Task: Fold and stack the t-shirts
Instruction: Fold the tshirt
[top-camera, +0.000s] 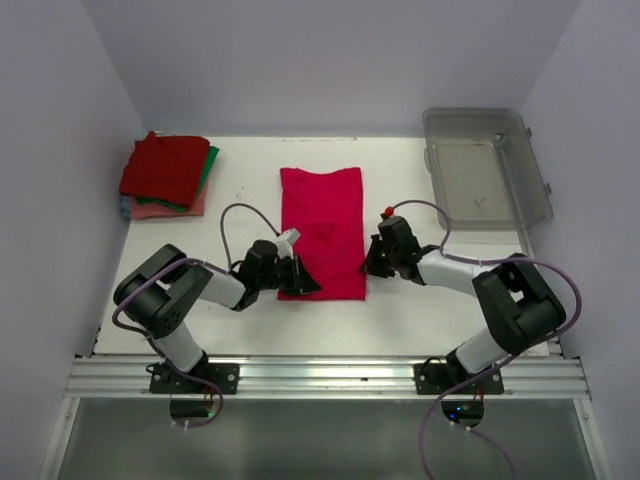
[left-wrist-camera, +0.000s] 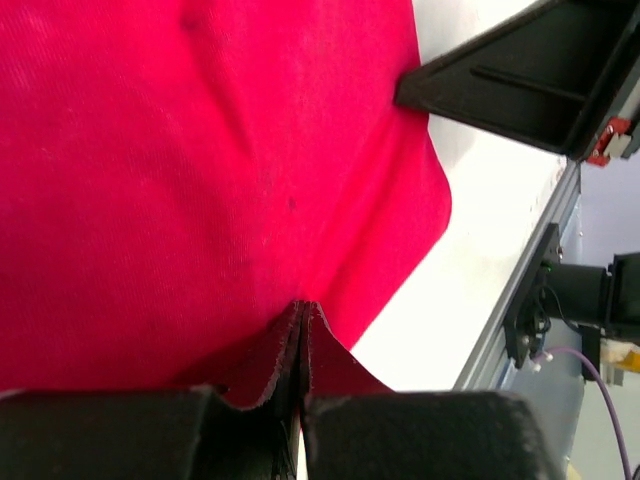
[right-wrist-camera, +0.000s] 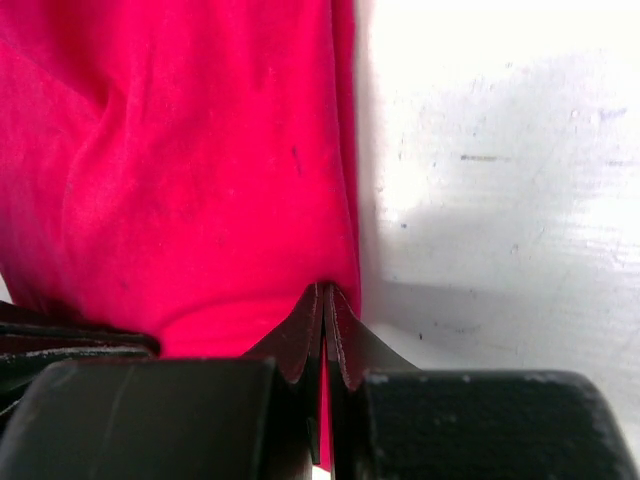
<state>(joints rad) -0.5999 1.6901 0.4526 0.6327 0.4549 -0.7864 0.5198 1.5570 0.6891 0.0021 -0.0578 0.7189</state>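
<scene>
Crimson t-shirt (top-camera: 322, 215) edge in left claw (left-wrist-camera: 302, 330)

A: Any text, labels, numbers to log?
B: None readable in any of the 3 views; crimson t-shirt (top-camera: 322, 225) shows no legible print; clear bin (top-camera: 480, 180) and folded stack (top-camera: 165, 172) likewise.

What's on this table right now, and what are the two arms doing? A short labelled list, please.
Centre: crimson-pink t-shirt, folded into a long strip, lying flat
Left end effector: shut on the shirt's near left edge
Right end effector: shut on its near right edge
Far left corner: stack of folded t-shirts, dark red on top
Far right: clear plastic bin
</scene>
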